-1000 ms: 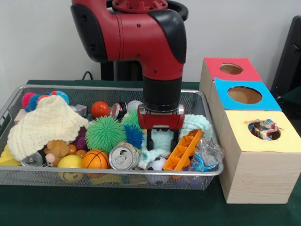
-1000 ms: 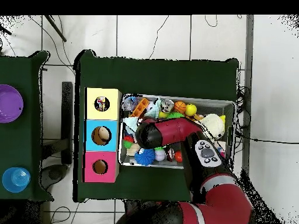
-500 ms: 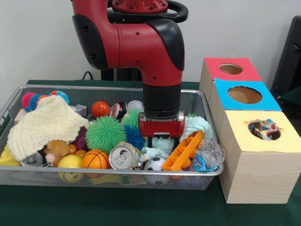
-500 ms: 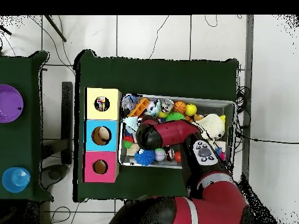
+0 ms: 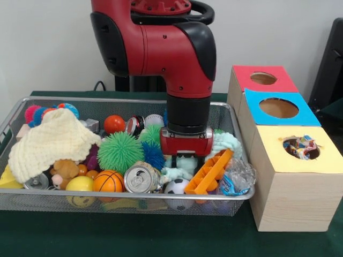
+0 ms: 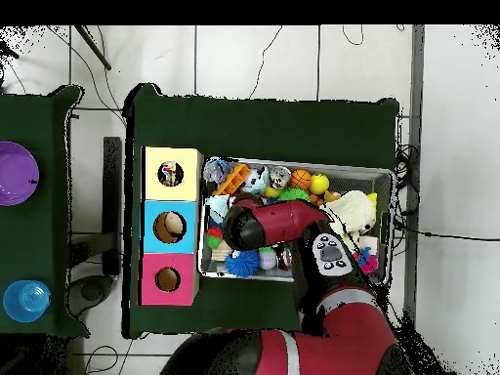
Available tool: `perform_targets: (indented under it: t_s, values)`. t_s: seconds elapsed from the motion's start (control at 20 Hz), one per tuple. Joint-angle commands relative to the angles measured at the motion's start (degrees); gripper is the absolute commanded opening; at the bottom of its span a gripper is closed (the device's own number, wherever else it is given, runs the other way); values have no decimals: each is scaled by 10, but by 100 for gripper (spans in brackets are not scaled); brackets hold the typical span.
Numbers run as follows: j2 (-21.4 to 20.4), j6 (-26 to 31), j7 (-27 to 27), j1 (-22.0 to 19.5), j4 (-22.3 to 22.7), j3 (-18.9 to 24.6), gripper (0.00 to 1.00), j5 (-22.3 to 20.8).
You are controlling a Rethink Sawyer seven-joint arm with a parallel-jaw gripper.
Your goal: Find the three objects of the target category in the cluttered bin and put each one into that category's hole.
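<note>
My gripper [image 5: 185, 160] is down inside the wire bin [image 5: 123, 196], right of centre. It stands open, its fingers straddling a mint-green fuzzy cloth [image 5: 178, 172] that bunches up between them; the tips are sunk in the clutter. More of that cloth [image 5: 225, 142] lies to the right. Right of the bin stand three wooden boxes with a red-topped hole [image 5: 263, 78], a blue-topped hole [image 5: 278, 107] and a yellow-topped hole [image 5: 300, 147] holding colourful wrappers. In the overhead view the arm [image 6: 264, 223] covers the gripper.
Around the gripper lie an orange plastic piece [image 5: 210, 171], a drink can [image 5: 139, 179], a small soccer ball [image 5: 177, 187], a green spiky ball [image 5: 119, 151] and a crinkly wrapper [image 5: 233, 179]. A cream knitted cloth [image 5: 51, 142] covers the bin's left side.
The gripper has sunk lower into the bin over the mint cloth and shifted slightly right; its fingers show less now. The arm's upper links swung a little.
</note>
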Motion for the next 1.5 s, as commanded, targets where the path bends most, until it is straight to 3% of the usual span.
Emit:
perform_targets:
  t_s: [0.05,0.15,0.25,0.55,0.85,0.9,1.0,1.15,1.3,1.5]
  values:
    - [101,10,71,17,-28,-16,0,17]
    - [97,27,78,29,-35,-26,0,26]
    - [68,66,56,38,-29,-25,0,28]
    - [-7,99,43,59,-6,-14,0,54]
    - [-45,136,40,75,-1,-16,0,67]
    - [-52,138,35,70,2,-10,0,69]
    - [-64,150,-17,25,15,48,0,72]
    - [-48,137,-83,-45,22,131,0,63]
    - [-24,163,-91,-48,-6,146,0,57]
    - [-93,203,-58,-10,8,113,0,49]
